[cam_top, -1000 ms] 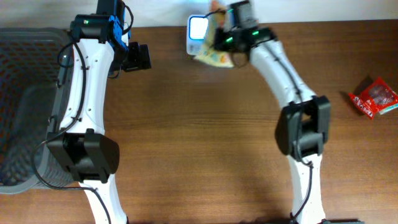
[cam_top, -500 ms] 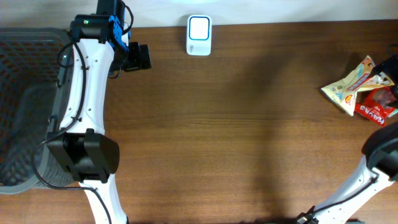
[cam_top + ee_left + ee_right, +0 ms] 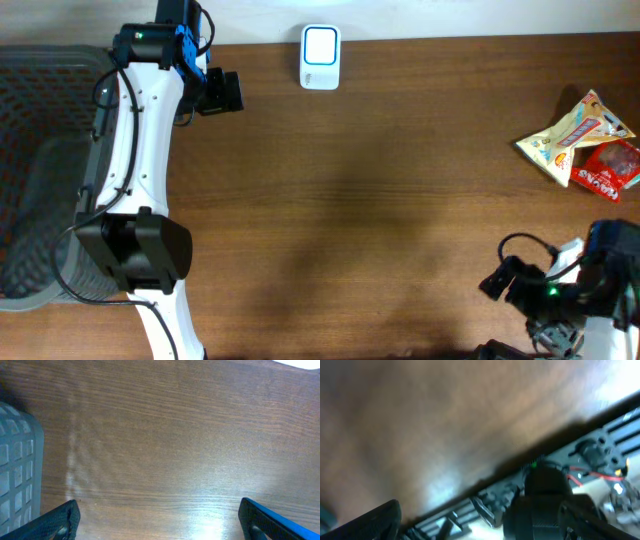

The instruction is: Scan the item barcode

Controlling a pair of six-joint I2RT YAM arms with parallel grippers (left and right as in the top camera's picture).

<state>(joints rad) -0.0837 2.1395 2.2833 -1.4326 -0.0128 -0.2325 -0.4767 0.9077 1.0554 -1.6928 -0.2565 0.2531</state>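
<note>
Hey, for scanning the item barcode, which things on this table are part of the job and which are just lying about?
Belongs to the job: white rectangular scanner; yellow crinkled snack packet; red plastic snack packet.
Just lying about: grey mesh basket at the left edge, with no evident part in scanning.

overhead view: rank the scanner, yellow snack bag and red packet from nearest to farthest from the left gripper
1. scanner: at the table's far edge, just right of the left gripper.
2. yellow snack bag: far across the table, on the right side.
3. red packet: right beside the bag, closer to the right edge.
</note>
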